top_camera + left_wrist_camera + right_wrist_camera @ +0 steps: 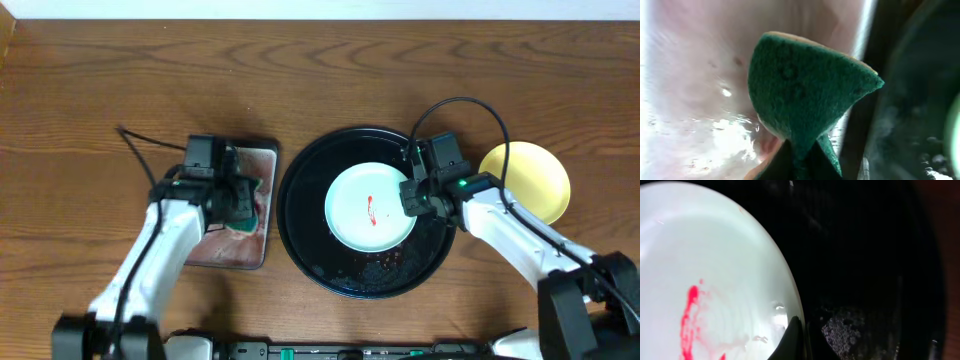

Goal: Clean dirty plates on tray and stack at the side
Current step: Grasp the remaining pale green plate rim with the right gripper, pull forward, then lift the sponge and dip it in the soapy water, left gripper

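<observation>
Hidden or unclear:
- Yellow plate sits on the table just right of the round black tray. Its left edge is covered by the right arm.
- Only two plates can be found in any view.
- The right wrist view is cropped tight. It shows part of the mint-blue plate, its red smear, and two dark fingertips low in frame on either side of the plate's rim. Both fingers are in shot.
- Wet droplets speckle the tray floor beside the plate.
- The left wrist view is blurred at the edges, and the fingers are barely readable beneath the sponge.

Pincers:
- Left gripper is over the rectangular tray, with its jaws closed narrow on the lower part of a green sponge. The sponge fans out above the pinch.
- Right gripper is at the right rim of the mint-blue plate. It possibly nips the rim, but I cannot tell its opening or whether it grips.

Task thing: the mint-blue plate lies flat near the middle of the round black tray, smear at its centre.
</observation>
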Robot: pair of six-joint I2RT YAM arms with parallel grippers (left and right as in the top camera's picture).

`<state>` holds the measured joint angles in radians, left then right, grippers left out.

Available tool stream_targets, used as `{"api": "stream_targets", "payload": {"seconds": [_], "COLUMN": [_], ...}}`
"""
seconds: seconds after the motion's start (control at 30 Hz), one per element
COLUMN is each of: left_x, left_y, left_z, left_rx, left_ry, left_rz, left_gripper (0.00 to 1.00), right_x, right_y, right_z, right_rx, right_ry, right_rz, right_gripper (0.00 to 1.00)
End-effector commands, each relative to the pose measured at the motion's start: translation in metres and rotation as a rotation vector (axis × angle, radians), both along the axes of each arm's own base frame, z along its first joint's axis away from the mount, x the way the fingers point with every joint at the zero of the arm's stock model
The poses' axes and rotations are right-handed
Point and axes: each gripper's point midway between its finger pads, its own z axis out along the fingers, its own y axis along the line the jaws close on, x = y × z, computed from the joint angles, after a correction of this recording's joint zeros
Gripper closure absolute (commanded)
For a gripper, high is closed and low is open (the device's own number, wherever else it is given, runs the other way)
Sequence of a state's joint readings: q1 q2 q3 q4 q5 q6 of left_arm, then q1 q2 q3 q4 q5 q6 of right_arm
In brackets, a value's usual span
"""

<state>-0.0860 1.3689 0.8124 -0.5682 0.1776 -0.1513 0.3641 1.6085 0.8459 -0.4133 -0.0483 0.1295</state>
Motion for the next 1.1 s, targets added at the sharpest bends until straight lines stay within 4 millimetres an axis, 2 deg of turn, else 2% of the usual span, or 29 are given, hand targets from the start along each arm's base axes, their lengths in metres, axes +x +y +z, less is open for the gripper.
{"api": "stream_targets", "payload": {"seconds": [0.0,0.03,0.3,0.47,0.67,0.8,0.93,1.07], "left_x": [0.001,0.0,-0.005,-0.009,-0.011,-0.011,-0.006,-0.001], "left_y": [0.001,0.001,0.001,-0.006,-0.006,-0.005,-0.002,0.009], "left_z": [0.011,0.01,-0.027,-0.054,-0.076,-0.079,-0.067,-0.043], "left_rx": [0.002,0.003,0.012,-0.022,-0.02,-0.015,-0.02,-0.028], "left_ry": [-0.036,-0.03,0.084,0.172,0.226,0.231,0.193,0.128], "left_rz": [-0.005,-0.005,-0.005,-0.018,-0.018,-0.016,-0.004,0.034], "left_gripper": [0.83,0.79,0.79,0.61,0.6,0.92,0.93,0.93], "right_x": [-0.003,-0.003,-0.003,-0.003,-0.003,-0.003,-0.004,-0.004], "right_y": [-0.001,-0.001,-0.001,-0.001,-0.001,-0.001,-0.001,-0.001], "right_z": [-0.01,-0.011,-0.011,-0.011,-0.011,-0.011,-0.011,-0.011], "right_rx": [-0.013,-0.013,-0.014,-0.013,-0.012,-0.013,-0.014,-0.015], "right_ry": [0.023,0.024,0.025,0.024,0.022,0.024,0.029,0.028], "right_rz": [-0.002,-0.002,-0.002,-0.002,-0.002,-0.002,-0.002,-0.002], "right_gripper": [0.99,0.99,0.99,0.99,0.99,0.99,0.99,0.99]}}
